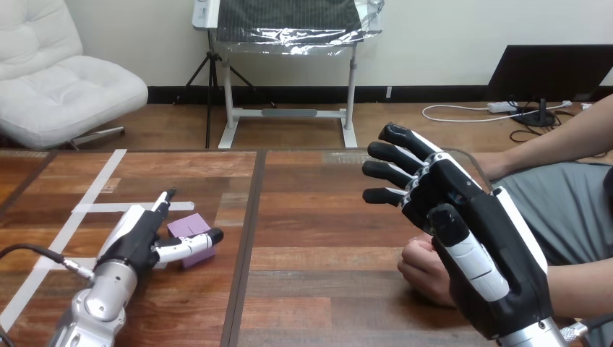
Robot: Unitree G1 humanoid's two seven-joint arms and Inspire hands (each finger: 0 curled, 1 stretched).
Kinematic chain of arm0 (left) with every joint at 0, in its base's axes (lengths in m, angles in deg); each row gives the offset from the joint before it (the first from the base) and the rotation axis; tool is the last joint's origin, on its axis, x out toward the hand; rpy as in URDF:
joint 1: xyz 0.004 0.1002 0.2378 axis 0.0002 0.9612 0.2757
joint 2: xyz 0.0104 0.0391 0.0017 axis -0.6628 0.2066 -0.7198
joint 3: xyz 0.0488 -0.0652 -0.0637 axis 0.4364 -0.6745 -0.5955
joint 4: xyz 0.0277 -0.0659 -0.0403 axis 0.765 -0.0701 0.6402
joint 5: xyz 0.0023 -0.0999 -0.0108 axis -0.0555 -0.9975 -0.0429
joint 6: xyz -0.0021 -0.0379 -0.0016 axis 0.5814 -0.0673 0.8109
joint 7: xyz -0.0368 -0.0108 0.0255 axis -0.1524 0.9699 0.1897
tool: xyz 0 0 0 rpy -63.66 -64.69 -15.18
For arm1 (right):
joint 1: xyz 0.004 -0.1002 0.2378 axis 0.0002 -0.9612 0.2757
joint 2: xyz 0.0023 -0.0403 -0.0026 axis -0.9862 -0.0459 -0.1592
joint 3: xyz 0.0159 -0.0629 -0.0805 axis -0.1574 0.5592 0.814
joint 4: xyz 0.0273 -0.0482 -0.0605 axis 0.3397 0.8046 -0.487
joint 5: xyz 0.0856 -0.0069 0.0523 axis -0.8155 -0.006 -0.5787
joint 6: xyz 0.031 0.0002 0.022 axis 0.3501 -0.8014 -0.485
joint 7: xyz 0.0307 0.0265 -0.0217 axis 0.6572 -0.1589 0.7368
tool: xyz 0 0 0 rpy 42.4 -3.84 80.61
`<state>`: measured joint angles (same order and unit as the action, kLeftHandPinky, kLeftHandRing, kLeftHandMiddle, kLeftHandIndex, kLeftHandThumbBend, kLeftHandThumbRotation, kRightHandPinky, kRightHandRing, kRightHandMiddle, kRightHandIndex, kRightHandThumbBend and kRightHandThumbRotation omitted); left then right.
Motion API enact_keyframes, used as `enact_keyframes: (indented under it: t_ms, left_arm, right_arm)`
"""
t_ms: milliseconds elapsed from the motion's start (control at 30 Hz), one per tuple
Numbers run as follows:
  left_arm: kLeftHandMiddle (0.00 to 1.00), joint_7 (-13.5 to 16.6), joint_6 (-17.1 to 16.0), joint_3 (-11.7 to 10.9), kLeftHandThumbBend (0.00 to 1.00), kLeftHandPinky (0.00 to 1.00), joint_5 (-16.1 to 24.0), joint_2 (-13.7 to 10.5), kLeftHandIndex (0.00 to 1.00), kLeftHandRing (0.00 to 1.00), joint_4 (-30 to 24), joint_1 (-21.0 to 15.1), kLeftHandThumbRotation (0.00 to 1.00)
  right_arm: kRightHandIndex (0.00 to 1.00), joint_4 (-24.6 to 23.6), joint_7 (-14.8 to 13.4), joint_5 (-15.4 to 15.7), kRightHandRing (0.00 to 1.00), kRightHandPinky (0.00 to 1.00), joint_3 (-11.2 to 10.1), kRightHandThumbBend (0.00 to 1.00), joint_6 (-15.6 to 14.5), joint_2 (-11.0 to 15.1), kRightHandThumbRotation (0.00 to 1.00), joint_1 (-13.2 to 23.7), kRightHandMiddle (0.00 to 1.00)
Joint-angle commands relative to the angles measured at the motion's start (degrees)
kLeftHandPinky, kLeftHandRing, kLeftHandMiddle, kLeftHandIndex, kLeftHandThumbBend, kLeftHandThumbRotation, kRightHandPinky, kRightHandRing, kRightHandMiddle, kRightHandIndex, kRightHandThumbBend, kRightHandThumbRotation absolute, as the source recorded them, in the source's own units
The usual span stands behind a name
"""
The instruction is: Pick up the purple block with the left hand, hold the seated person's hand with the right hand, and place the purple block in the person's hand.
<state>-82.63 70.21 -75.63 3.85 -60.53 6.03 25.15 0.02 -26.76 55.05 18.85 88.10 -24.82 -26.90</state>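
Block, purple, half hidden by thumb of your L hand, fingers straight, not clamped; R hand spread wide, covers part of person's fist

Reaches in from the lower-left corner with the left arm, silver forearm slanting up and to the right. Holds the left hand low in the lower left of the frame, one finger straight toward the upper right, thumb stretched out to the right, a wide gap between them. Comes up from the lower-right corner with the right wrist. Holds the right hand raised at the right of the frame, fingers straight and spread, pointing to the upper left.
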Motion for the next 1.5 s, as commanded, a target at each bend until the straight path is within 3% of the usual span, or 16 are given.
enact_keyframes:
  t_ms: [0,867,1167,1467]
  left_arm:
    - [1.0,0.6,0.3,1.0,0.73,0.88,0.7,-1.2,1.0,1.0,-0.2,-5.0,0.39]
    - [0.94,1.3,5.9,4.1,0.8,0.81,5.3,-1.3,0.92,0.97,-0.9,-6.1,0.3]
    - [0.9,2.3,8.5,5.9,0.79,0.78,7.5,-1.4,0.87,0.91,-1.3,-6.6,0.27]
    - [0.83,3.0,8.5,7.3,0.77,0.71,9.2,-1.7,0.8,0.82,-1.6,-6.7,0.18]
  right_arm:
    - [0.87,-2.7,0.3,-0.9,0.83,0.74,-0.7,0.87,-0.1,0.7,0.69,3.4,0.86]
    - [0.87,-2.8,0.6,-1.0,0.83,0.74,-0.5,0.88,-0.3,0.5,0.69,3.7,0.85]
    - [0.87,-2.7,0.6,-0.8,0.83,0.73,-0.6,0.88,0.0,0.4,0.69,3.6,0.85]
    - [0.87,-2.9,0.6,-0.7,0.83,0.74,-0.6,0.88,-0.2,0.5,0.7,3.4,0.85]
